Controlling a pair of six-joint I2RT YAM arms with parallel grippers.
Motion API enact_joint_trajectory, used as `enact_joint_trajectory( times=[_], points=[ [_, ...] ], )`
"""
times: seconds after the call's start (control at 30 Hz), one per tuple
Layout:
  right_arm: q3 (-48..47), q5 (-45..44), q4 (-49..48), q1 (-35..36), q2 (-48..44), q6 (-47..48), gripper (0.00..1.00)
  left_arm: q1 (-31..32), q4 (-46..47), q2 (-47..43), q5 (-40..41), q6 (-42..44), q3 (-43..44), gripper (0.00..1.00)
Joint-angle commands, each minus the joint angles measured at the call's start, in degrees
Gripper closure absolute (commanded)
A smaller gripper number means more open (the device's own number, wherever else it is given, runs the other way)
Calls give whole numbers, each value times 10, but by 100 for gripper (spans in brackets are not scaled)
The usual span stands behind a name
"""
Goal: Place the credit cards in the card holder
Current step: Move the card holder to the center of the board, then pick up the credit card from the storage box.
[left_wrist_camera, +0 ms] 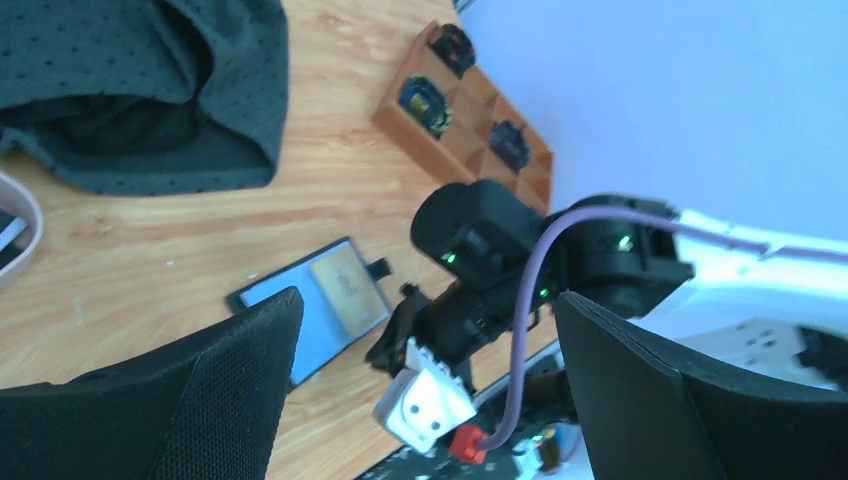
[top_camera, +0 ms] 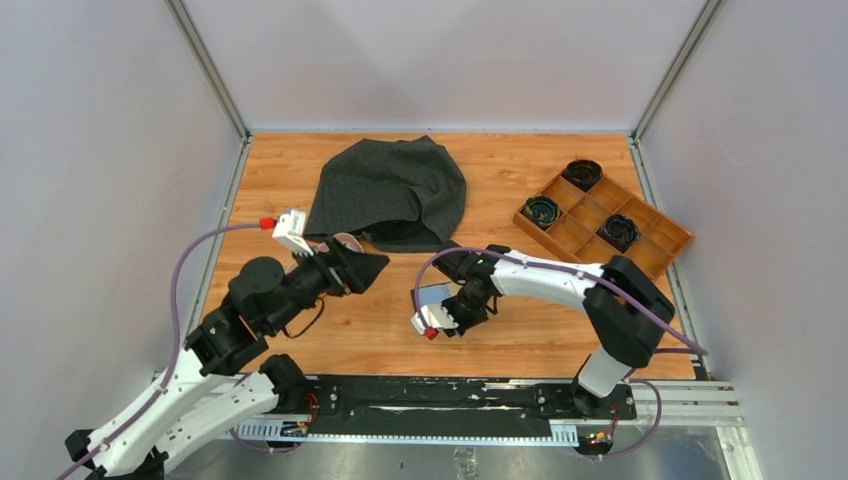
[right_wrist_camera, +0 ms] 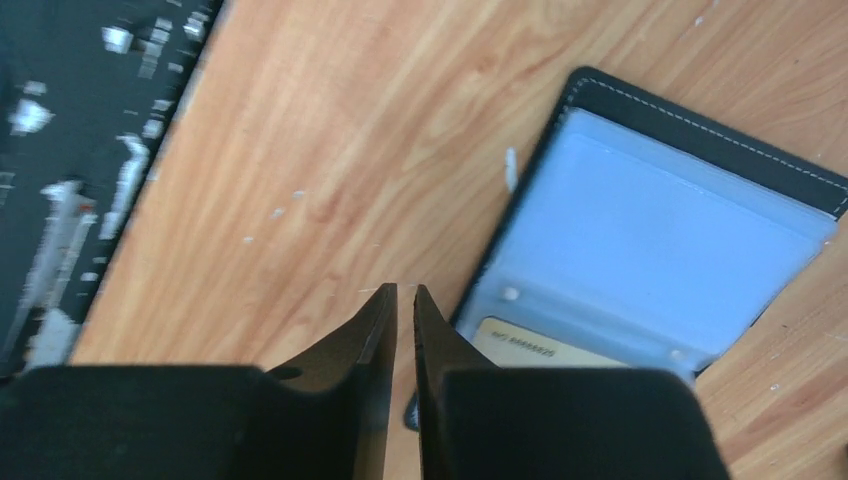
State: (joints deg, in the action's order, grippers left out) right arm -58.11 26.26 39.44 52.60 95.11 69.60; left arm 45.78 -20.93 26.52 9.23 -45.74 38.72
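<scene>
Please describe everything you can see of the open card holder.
The card holder lies open and flat on the wooden table, inside facing up. Its rim looks like black leather with pale stitching; the pockets are greyish-blue. A yellowish-tan card sits in one pocket, and a small black tab sticks out at one side. The right end effector, closed, hangs over bare wood beside its edge.

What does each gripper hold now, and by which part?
Nothing is held. The left gripper stands wide open and empty; the right gripper is almost shut on nothing, its tips near the open black leather-like card holder.
</scene>
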Motion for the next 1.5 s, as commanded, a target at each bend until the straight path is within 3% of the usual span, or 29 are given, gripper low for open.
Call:
enact_joint_trajectory(
  times=[0.0,0.1,0.3,0.4,0.53,1.07,1.23,1.47],
  points=[
    [27,86,87,-17,-94,14,82,-1,-50,83,-2,-37,132,0],
    [54,125,106,-65,-155,21,75,-1,-50,139,-21,-59,221,0],
    [56,208,112,-226,-185,12,73,-1,-93,245,-35,-87,411,0],
    [55,214,113,-255,-184,12,73,-1,-119,278,-26,-78,491,0],
    [55,218,112,-272,-181,10,73,-1,-116,293,-26,-73,528,0],
    [45,203,101,-284,-165,-11,73,-1,-113,312,-70,-50,535,0],
    [21,176,87,-290,-180,-70,73,-1,-121,284,-35,70,492,0],
    [13,142,26,-313,-251,-165,66,-1,-129,189,77,225,325,0]
  ],
)
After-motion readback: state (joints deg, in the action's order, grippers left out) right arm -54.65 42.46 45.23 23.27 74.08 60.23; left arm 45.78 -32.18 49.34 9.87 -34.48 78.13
